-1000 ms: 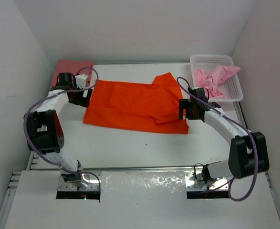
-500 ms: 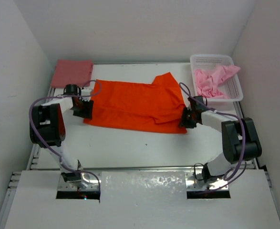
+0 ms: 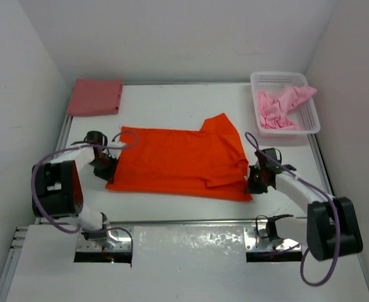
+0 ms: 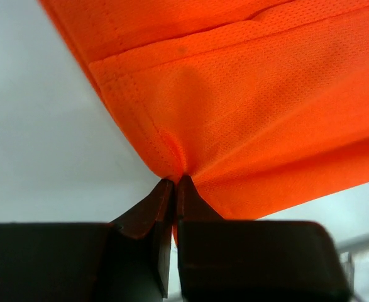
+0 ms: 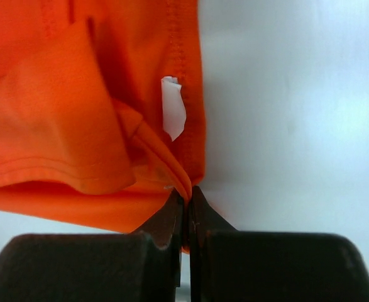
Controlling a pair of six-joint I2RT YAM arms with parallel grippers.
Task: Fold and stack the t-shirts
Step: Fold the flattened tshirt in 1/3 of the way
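Observation:
The bright orange t-shirt (image 3: 178, 160) lies spread across the middle of the table, one sleeve folded up at the back right. My left gripper (image 3: 109, 173) is shut on its left near corner, and in the left wrist view the cloth (image 4: 247, 113) bunches into the closed tips (image 4: 175, 182). My right gripper (image 3: 252, 182) is shut on the right near corner, where the hem (image 5: 58, 113) is pinched between the tips (image 5: 187, 192) beside a white tag (image 5: 173, 116). A dusty rose-red t-shirt (image 3: 96, 96) lies folded at the back left. The light pink t-shirt (image 3: 278, 107) is crumpled in the basket.
The white perforated basket (image 3: 278, 78) stands at the back right corner against the wall. White walls enclose the table on the left, back and right. The arm bases and a white plate sit along the near edge.
Both grippers have gone from open to shut on the orange t-shirt's near corners. The shirt has been drawn toward the near edge of the table, both arms moving with it.

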